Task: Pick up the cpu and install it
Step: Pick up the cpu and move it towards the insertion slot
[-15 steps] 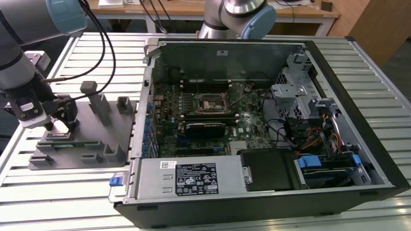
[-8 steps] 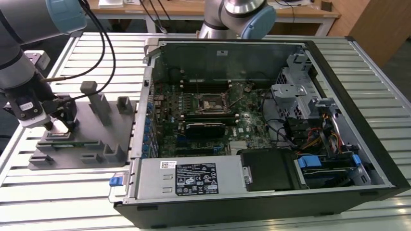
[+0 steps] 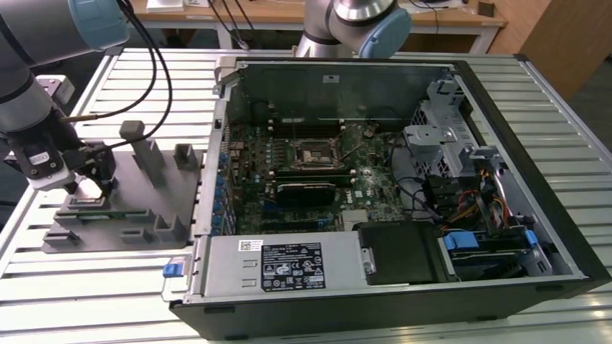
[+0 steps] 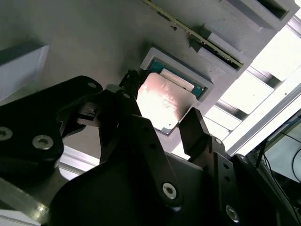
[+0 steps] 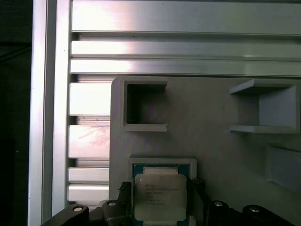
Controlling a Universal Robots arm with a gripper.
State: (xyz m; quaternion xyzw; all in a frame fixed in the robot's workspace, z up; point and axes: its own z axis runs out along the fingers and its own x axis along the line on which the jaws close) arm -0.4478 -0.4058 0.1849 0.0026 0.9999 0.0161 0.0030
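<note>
My arm [image 3: 29, 93] reaches in at the exterior view's left, grey links, blue joint cap up top. Wrist [image 3: 39, 154] bent so the gripper [image 3: 88, 185] points straight down and sits low. In both wrist views the gripper [image 4: 162, 103] [image 5: 161, 188] has its two black fingers [image 4: 194, 129] closed in on opposite edges of the cpu [image 4: 162, 101], touching it.

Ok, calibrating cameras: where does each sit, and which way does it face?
Exterior view: raised, looking down on open black computer case and grey plastic fixture tray; grey arm at the exterior view's left.
First wrist view: straight down onto silvery square cpu; black gripper beside it.
Second wrist view: slanting past the gripper to the cpu.
Both wrist views share cpu, tray, gripper.
</note>
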